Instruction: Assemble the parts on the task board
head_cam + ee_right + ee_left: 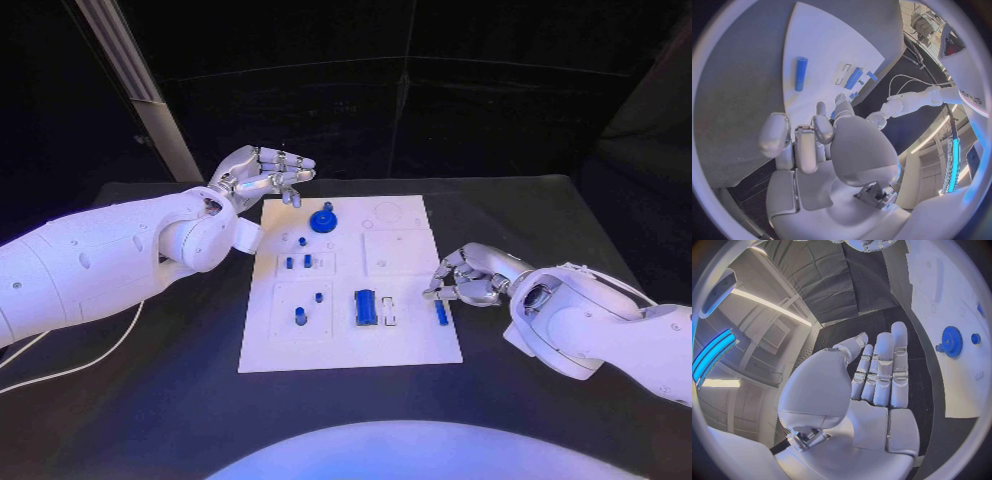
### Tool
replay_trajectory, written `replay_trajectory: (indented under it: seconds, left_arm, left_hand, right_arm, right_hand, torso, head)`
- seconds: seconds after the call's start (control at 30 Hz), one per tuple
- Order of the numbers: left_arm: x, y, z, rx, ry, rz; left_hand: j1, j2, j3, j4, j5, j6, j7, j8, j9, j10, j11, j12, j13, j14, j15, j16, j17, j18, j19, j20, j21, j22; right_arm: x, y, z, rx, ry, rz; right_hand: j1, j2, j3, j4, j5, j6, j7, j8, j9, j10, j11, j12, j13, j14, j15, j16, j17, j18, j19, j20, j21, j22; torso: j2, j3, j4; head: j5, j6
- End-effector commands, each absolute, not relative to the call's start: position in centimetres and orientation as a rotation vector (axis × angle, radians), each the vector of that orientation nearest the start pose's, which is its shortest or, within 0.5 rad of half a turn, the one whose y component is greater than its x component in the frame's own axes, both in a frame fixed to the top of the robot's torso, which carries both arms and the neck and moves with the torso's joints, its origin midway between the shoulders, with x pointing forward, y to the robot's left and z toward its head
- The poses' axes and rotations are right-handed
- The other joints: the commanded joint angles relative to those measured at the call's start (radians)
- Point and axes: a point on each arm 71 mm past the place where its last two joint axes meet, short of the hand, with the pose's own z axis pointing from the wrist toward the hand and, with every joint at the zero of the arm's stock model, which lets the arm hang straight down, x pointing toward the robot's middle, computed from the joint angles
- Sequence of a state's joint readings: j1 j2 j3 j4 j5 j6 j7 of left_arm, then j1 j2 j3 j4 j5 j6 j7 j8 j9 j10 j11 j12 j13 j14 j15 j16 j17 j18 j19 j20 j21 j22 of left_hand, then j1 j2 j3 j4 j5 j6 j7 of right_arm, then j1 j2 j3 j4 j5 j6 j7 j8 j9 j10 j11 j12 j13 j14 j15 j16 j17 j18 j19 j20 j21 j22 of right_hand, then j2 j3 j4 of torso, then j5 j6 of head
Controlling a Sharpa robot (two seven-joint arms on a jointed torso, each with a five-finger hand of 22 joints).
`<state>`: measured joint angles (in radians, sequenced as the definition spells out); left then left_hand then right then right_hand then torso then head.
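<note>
You have the white task board (351, 340) lying in the middle of the black tabletop (173, 400), long side running away from the robot.

Your left hand (264, 176) hovers above the board's far left corner, palm turned sideways. In the left wrist view its fingers (882, 371) are stretched out side by side with nothing between them, so that hand is empty.

Your right hand (469, 277) sits at the board's right edge, about level with the near rows of parts. Its fingers (806, 145) are curled inward. The head view shows them just beside the small blue cylinder (441, 313) lying near that edge, but they do not touch it or hold anything; in the right wrist view that cylinder (801, 73) lies free on the board, apart from the fingertips.

Look at the parts on the board:
- A blue gear (325, 219) stands near the far end, just beside the left hand; the left wrist view shows it too (951, 341).
- Small blue pegs (297, 262) stand in the left column.
- A larger blue block (366, 307) lies in the near middle, with a thin white frame (398, 313) just beside it.
</note>
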<state>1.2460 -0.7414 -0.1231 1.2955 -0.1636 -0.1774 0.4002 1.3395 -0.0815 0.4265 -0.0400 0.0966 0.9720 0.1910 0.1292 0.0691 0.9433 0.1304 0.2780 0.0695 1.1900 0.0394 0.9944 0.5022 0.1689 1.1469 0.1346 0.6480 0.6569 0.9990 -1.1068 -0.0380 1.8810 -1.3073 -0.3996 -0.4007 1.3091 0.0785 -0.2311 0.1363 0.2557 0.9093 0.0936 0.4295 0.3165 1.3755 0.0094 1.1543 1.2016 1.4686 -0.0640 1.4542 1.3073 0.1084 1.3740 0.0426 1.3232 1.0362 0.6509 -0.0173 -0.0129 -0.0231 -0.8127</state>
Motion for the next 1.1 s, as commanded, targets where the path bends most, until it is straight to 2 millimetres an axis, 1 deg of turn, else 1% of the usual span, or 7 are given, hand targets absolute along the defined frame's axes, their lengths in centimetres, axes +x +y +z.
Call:
replay_trajectory:
  seconds: [0.03, 0.17, 0.27, 0.4, 0.57, 0.8, 1.1]
  left_arm:
    - [52.4, 21.8, -19.4, -0.882, 1.532, -1.490]
    - [52.4, 21.8, -19.4, -0.883, 1.533, -1.490]
    - [52.4, 21.8, -19.5, -0.884, 1.533, -1.489]
    - [52.4, 21.9, -19.5, -0.885, 1.534, -1.488]
    - [52.3, 22.0, -19.5, -0.886, 1.534, -1.487]
    - [52.3, 22.0, -19.6, -0.887, 1.535, -1.486]
    - [52.3, 22.0, -19.6, -0.887, 1.536, -1.486]
  left_hand:
    - [-0.009, 0.002, 0.001, 0.003, -0.001, -0.007, 0.002, 0.004, -0.001, -0.008, 0.000, 0.004, -0.002, -0.006, 0.000, 0.000, -0.001, 0.014, -0.008, 0.002, -0.001, -0.001]
    - [-0.009, 0.002, 0.001, 0.003, -0.001, -0.007, 0.002, 0.004, -0.001, -0.008, 0.000, 0.004, -0.002, -0.006, 0.000, 0.000, -0.001, 0.014, -0.008, 0.002, -0.001, -0.001]
    - [-0.009, 0.002, 0.001, 0.003, -0.001, -0.007, 0.002, 0.004, -0.001, -0.008, 0.000, 0.004, -0.002, -0.006, 0.000, 0.000, -0.001, 0.014, -0.008, 0.002, -0.001, -0.001]
    - [-0.009, 0.002, 0.001, 0.003, -0.001, -0.007, 0.002, 0.004, -0.001, -0.008, 0.000, 0.004, -0.002, -0.006, 0.000, 0.000, -0.001, 0.014, -0.008, 0.002, -0.001, -0.001]
    - [-0.009, 0.002, 0.001, 0.003, -0.001, -0.007, 0.002, 0.004, -0.001, -0.008, 0.000, 0.004, -0.002, -0.006, 0.000, 0.000, -0.001, 0.014, -0.008, 0.002, -0.001, -0.001]
    - [-0.009, 0.002, 0.001, 0.003, -0.001, -0.007, 0.002, 0.004, -0.001, -0.008, 0.000, 0.004, -0.002, -0.006, 0.000, 0.000, -0.001, 0.014, -0.008, 0.002, -0.001, -0.001]
    - [-0.009, 0.002, 0.001, 0.003, -0.001, -0.007, 0.002, 0.004, -0.001, -0.008, 0.000, 0.004, -0.002, -0.006, 0.000, 0.000, -0.001, 0.014, -0.008, 0.002, -0.001, -0.001]
  right_arm:
    - [37.7, -24.4, -24.4, 0.200, 2.006, 0.519]
    - [37.8, -24.9, -24.7, 0.141, 2.029, 0.462]
    - [37.8, -25.1, -24.8, 0.110, 2.036, 0.432]
    - [38.0, -25.1, -25.0, 0.077, 2.039, 0.403]
    - [38.1, -24.9, -25.3, 0.053, 2.054, 0.382]
    - [38.5, -24.2, -25.6, 0.020, 2.056, 0.370]
    - [38.8, -23.4, -26.0, -0.033, 2.057, 0.344]
  right_hand:
    - [-0.008, 0.005, -0.008, 0.007, 0.009, 0.020, -0.004, -0.001, -0.001, -0.004, 0.000, -0.008, -0.003, 0.060, 0.004, -0.006, 0.048, -0.011, -0.004, 0.008, -0.007, -0.006]
    - [-0.013, 0.002, -0.014, 0.012, 0.015, 0.024, -0.005, -0.004, -0.003, -0.002, -0.001, -0.007, -0.001, 0.060, 0.004, -0.006, 0.049, -0.011, -0.004, 0.007, -0.007, -0.005]
    - [-0.015, 0.002, -0.017, 0.014, 0.017, 0.025, -0.005, -0.006, -0.003, -0.002, -0.001, -0.006, 0.000, 0.060, 0.003, -0.005, 0.050, -0.011, -0.004, 0.007, -0.007, -0.005]
    - [-0.018, 0.001, -0.021, 0.018, 0.020, 0.025, -0.005, -0.009, -0.005, 0.000, -0.001, -0.004, 0.002, 0.061, 0.003, -0.004, 0.052, -0.011, -0.003, 0.007, -0.006, -0.002]
    - [-0.021, 0.000, -0.024, 0.021, 0.022, 0.026, -0.005, -0.011, -0.006, 0.000, -0.001, -0.004, 0.002, 0.061, 0.003, -0.004, 0.053, -0.011, -0.003, 0.007, -0.006, -0.003]
    - [-0.022, -0.002, -0.027, 0.022, 0.023, 0.027, -0.005, -0.013, -0.006, -0.001, -0.001, -0.006, 0.001, 0.061, 0.003, -0.005, 0.051, -0.011, -0.004, 0.006, -0.006, -0.004]
    - [0.034, -0.002, -0.021, -0.006, 0.027, 0.037, -0.007, -0.025, -0.010, -0.002, -0.003, -0.009, 0.002, 0.061, 0.001, -0.007, 0.050, -0.011, -0.004, 0.005, -0.008, -0.004]
  torso:
    - [-0.002, 0.0012, -0.0050]
    - [-0.001, 0.0034, -0.0076]
    - [-0.002, 0.0022, -0.0067]
    - [-0.002, 0.0012, -0.0033]
    - [-0.001, 0.0013, -0.0038]
    - [-0.002, 0.0016, -0.0051]
    - [-0.002, 0.0008, -0.0032]
  head:
    - [-0.002, 0.000]
    - [-0.008, 0.001]
    - [-0.013, 0.000]
    - [-0.015, -0.001]
    - [-0.015, -0.005]
    - [-0.012, -0.005]
    - [-0.013, -0.006]
